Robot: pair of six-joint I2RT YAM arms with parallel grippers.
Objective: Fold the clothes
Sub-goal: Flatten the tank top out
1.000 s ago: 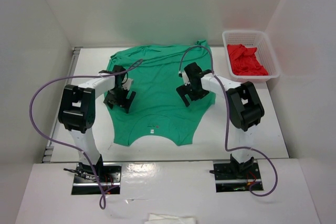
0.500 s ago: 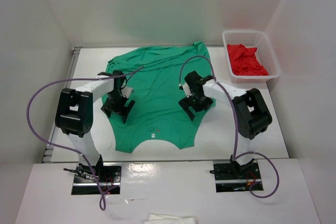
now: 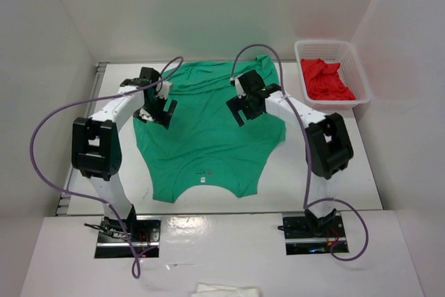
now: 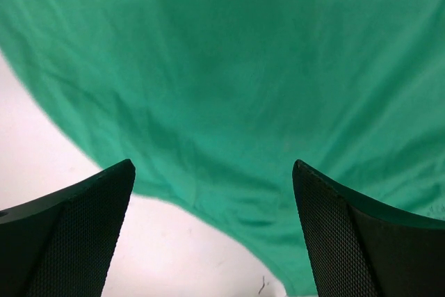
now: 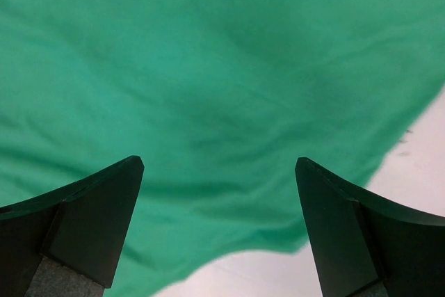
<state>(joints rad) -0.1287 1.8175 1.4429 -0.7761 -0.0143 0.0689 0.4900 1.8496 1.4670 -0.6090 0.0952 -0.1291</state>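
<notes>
The green T-shirt (image 3: 208,130) lies spread on the white worktop (image 3: 271,145), directly under both sets of fingers and filling the span between them. The left fingers (image 3: 157,110) stand spread wide over the shirt's left part, close to its side edge. In the left wrist view the cloth covers most of the area ahead of and between the two tips. Its curved edge crosses the gap between them, with bare worktop showing on the left tip's side and behind. The right fingers (image 3: 242,109) are spread just as wide over the shirt's right part, and nothing is caught between them either. In the right wrist view lightly creased fabric fills the space between the tips, and its edge gives way to bare worktop beside the right-hand tip. Whether either pair of tips touches the cloth cannot be told. The small white neck label (image 3: 202,178) sits on the arm-base side of both sets of fingers, roughly midway between them, by the scooped neckline. Beyond the fingers, the shirt's far edge lies in rumpled folds. A white basket (image 3: 332,48) stands well apart, to the right of the right fingers and a little beyond them. It holds a crumpled red garment (image 3: 325,80).
</notes>
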